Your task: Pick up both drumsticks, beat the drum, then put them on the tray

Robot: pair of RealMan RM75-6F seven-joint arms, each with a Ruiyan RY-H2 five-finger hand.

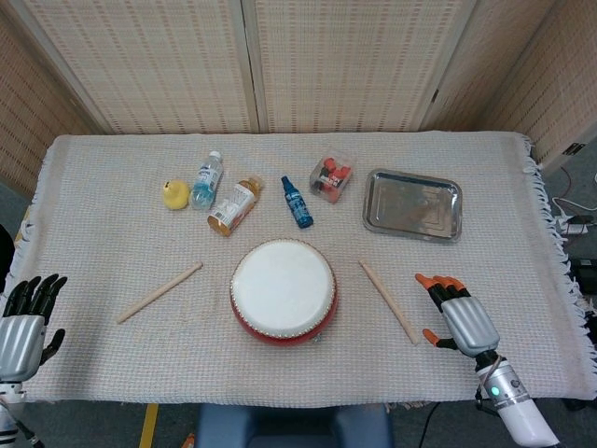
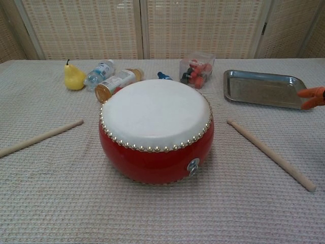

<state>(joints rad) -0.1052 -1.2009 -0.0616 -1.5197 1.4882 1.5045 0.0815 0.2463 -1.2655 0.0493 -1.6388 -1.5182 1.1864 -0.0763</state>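
Step in hand: pick-up, not yet begun. Right hand [image 1: 459, 315], fingers spread and empty, sits just right of the right drumstick [image 1: 389, 301]; left hand [image 1: 25, 322], likewise empty and spread at lower left, is well apart from the left drumstick [image 1: 159, 292]. Next move calls for the right hand to close around its stick

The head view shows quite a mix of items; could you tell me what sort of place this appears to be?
Probably an indoor robot test setup, not a home: a cloth-covered table before woven screen panels, with a drum, a metal tray and assorted props laid out.
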